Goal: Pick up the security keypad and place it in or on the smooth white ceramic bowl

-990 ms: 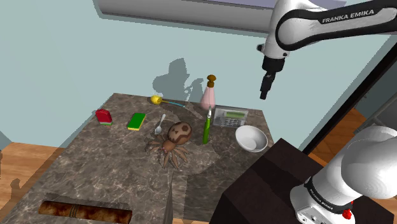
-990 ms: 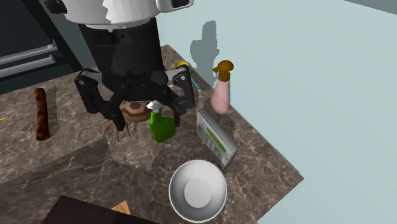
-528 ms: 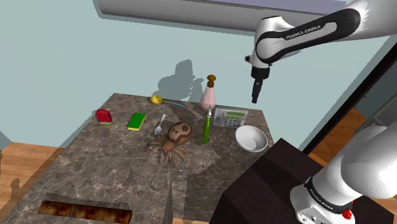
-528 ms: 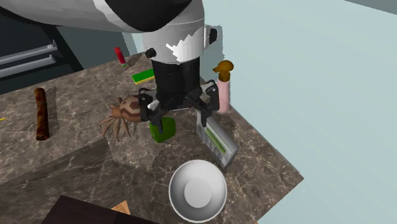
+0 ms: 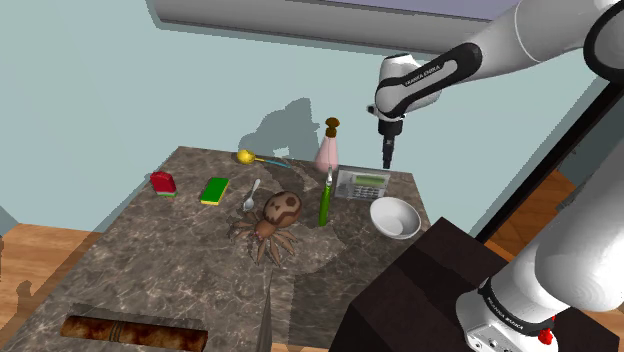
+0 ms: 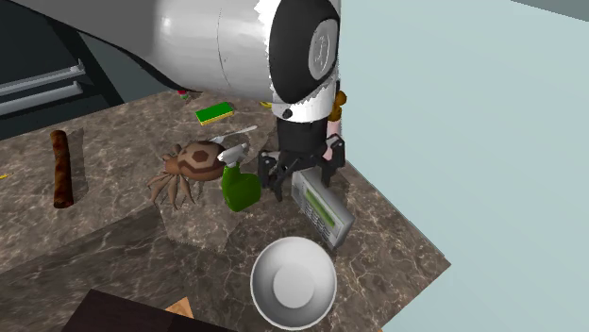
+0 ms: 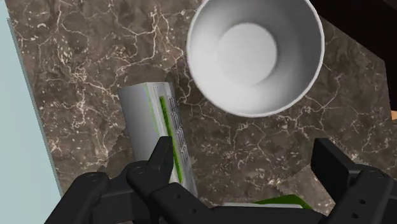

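Gripper (image 5: 386, 160) hovering over security keypad (image 5: 362, 184), fingers wide apart, gripping nothing.

The grey keypad (image 6: 321, 206) is lying on the dark marbled countertop (image 5: 150, 280), close to the wall edge, just beside the white bowl (image 5: 394, 217) and not touching it. The bowl (image 7: 203, 38) is sitting upright, its smooth inside (image 6: 269, 283) showing bare. In the wrist view the open gripper (image 7: 245, 153) is hanging above the keypad (image 7: 156, 127), whose green display strip is showing; its lettering cannot be read. A green spray bottle (image 6: 241, 187) is standing near the keypad. The arm (image 5: 420, 78) is bearing the words FRANKA EMIKA.
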`<state>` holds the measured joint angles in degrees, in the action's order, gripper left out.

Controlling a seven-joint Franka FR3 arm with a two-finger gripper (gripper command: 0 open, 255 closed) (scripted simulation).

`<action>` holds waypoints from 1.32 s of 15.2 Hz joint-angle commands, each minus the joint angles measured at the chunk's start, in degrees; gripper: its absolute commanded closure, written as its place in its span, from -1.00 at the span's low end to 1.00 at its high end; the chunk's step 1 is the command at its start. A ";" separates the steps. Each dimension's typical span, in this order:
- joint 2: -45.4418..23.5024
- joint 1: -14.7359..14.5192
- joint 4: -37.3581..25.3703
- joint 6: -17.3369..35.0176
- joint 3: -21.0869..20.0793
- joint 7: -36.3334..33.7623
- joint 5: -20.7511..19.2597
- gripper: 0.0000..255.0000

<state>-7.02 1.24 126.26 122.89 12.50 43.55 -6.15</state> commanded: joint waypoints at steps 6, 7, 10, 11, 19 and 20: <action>-16.69 1.87 -11.68 3.78 -0.95 8.02 1.17 -1.00; -19.02 2.19 -13.60 4.04 -1.18 9.00 1.22 -1.00; -26.03 3.16 -19.82 4.40 -1.94 11.74 1.20 -1.00; -27.42 3.35 -21.14 4.39 -2.11 12.25 1.16 -1.00; -30.69 4.01 -19.79 9.06 -2.21 12.34 1.30 -1.00; -30.70 4.01 -19.80 9.06 -2.21 12.34 1.30 -1.00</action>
<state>-37.46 5.21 106.51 131.71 10.31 55.89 -4.87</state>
